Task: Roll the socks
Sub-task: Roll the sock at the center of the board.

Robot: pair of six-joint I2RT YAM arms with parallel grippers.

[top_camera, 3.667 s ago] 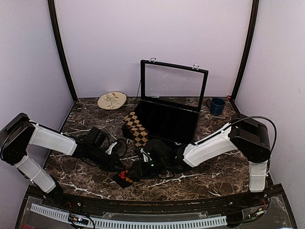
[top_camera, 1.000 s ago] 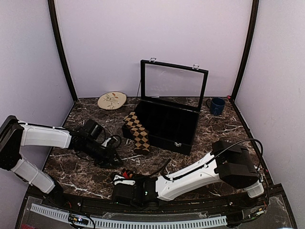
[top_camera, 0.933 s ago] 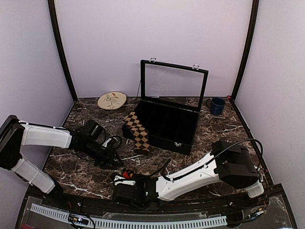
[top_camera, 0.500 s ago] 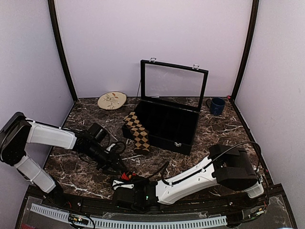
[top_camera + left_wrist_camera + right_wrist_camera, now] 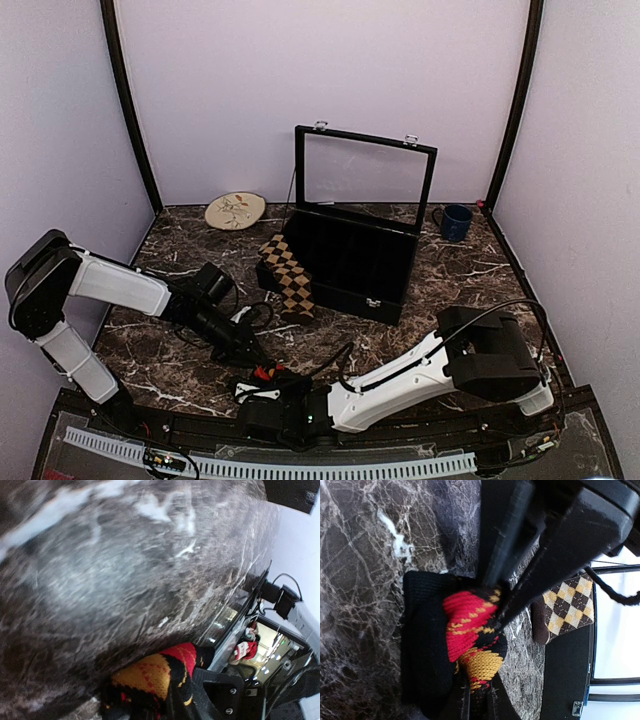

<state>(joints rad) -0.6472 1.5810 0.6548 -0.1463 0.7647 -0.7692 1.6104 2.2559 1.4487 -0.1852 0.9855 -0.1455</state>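
Red-orange sock sits bunched in a lump on the marble table, a little in from the near edge, between the two arm bases. It's a wad, not a tidy roll.

Right gripper: clenched on the near end of the lump, fabric pinched between its tips. Left gripper: comes in from the far side, tips drawn together into a fold of the same sock, so it reads as grasping. The two sets of fingers are almost touching over the sock.

Tan checked sock lies well apart, draped at the left front corner of the open black case, untouched.

Risks, my read:
- finger-on-finger clash, since both grippers work the same small lump
- a long pull toward the bases drags the sock over the table lip
- opposed pulls stretch or unbunch it instead of tightening a roll
- right arm is folded back low along the near edge, with little slack to retreat

Room: bare marble between the lump and the case, and more out to the left. The plate and mug sit by the back wall, out of the way. I'd work it away from the lip.
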